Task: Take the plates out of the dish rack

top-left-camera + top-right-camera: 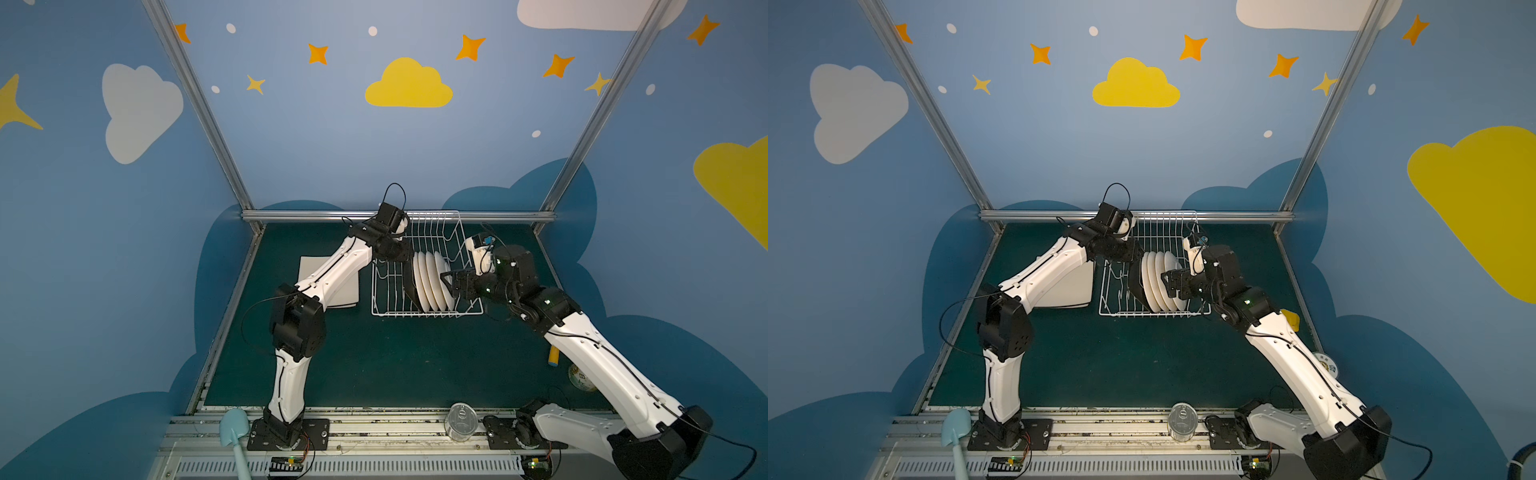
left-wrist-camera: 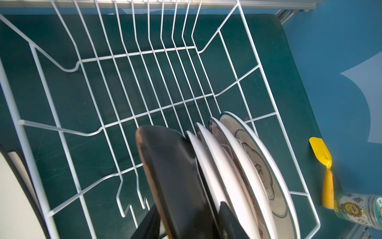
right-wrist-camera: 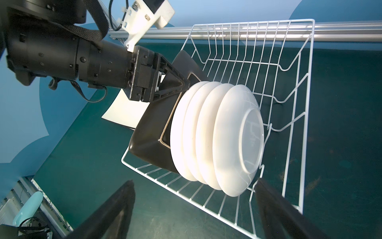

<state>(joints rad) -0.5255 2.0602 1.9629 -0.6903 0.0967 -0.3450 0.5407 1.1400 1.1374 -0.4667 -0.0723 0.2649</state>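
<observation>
The white wire dish rack (image 1: pixel 457 232) (image 2: pixel 62 128) stands at the back of the green table. A black square plate (image 1: pixel 409 286) (image 2: pixel 171 165) (image 3: pixel 151 128) stands upright in it, with several round white plates (image 1: pixel 432 282) (image 1: pixel 1160 286) (image 3: pixel 219 132) just right of it. My left gripper (image 1: pixel 405 259) (image 2: pixel 189 223) is shut on the black plate's upper edge, one finger on each face. My right gripper (image 1: pixel 446 278) (image 3: pixel 194 182) hangs open by the rack's right side, facing the round plates and holding nothing. Cream square plates (image 1: pixel 309 270) (image 1: pixel 1077 291) lie flat left of the rack, partly under my left arm.
A yellow spatula (image 2: pixel 322 153) (image 1: pixel 554 357) and a printed jar (image 2: pixel 359 207) lie right of the rack, under my right arm. A clear jar (image 1: pixel 459 422) and a light-blue scoop (image 1: pixel 235 428) sit on the front rail. The rear half of the rack holds no plates.
</observation>
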